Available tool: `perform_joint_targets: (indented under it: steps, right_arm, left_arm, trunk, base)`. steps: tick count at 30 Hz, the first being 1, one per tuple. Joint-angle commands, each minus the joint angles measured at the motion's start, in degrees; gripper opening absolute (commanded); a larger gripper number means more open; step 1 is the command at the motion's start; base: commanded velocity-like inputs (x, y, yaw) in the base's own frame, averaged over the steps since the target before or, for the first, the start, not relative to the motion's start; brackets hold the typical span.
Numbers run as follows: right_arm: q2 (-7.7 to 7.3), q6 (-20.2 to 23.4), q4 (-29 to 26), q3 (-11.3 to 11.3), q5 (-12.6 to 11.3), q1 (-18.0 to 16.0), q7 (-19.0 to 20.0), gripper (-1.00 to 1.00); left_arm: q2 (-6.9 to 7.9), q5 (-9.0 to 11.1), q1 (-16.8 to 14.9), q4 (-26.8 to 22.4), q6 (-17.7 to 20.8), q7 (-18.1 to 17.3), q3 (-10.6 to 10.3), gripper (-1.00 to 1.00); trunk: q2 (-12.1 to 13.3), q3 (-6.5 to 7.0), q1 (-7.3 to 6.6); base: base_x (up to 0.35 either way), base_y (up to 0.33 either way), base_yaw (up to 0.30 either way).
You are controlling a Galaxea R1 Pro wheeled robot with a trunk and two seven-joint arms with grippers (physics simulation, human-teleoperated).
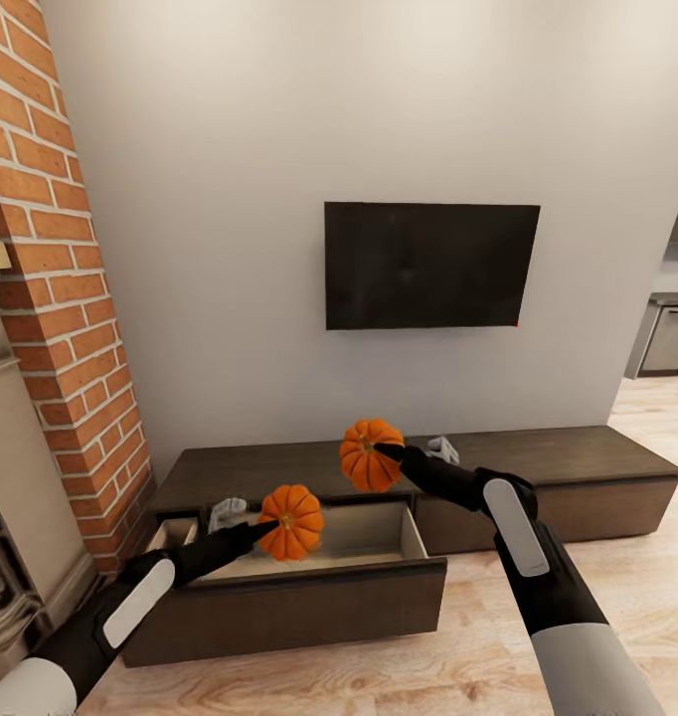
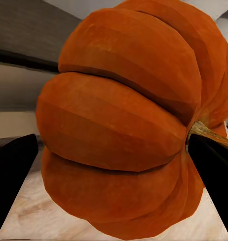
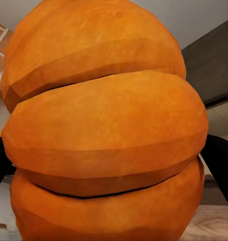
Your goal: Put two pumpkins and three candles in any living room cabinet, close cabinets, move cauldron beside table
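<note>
I hold two orange ribbed pumpkins. My left gripper (image 1: pixel 271 532) is shut on one pumpkin (image 1: pixel 291 522) (image 2: pixel 124 125) above the open drawer (image 1: pixel 364 537) of the long dark-brown cabinet (image 1: pixel 538 452). The right gripper (image 1: pixel 384 452) is shut on the other pumpkin (image 1: pixel 369 454) (image 3: pixel 103 130), higher up, over the drawer's back edge and the cabinet top. The drawer's inside is light tan and looks bare where I can see it. Each wrist view is taken up mostly by its pumpkin, with dark fingers (image 2: pixel 214 165) (image 3: pixel 221 160) at the sides.
A black TV (image 1: pixel 430 265) hangs on the white wall above the cabinet. A red brick fireplace column (image 1: pixel 61 288) stands at the left. Two small grey parts of my grippers show against the cabinet. Light wood floor (image 1: pixel 458 656) lies in front; a kitchen opening shows far right.
</note>
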Motion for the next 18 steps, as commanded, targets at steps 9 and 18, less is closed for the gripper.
perform_joint_targets:
  steps: [9, 18]
  right_arm:
    - [0.04, 0.03, 0.92, 1.66, 0.07, -0.05, 0.01, -1.00]
    - [0.13, -0.69, 5.25, 2.77, 0.32, -0.05, 0.29, -1.00]
  left_arm:
    - [0.88, -0.06, -0.17, 0.49, 6.93, 0.89, 9.39, -1.00]
    - [0.71, 0.01, -0.17, 0.99, 7.04, 3.96, 9.92, -1.00]
  trunk:
    - [-0.04, -0.07, 0.00]
    - [-0.04, -0.07, 0.00]
  base:
    - [0.000, 0.000, 0.000]
    - [0.000, 0.000, 0.000]
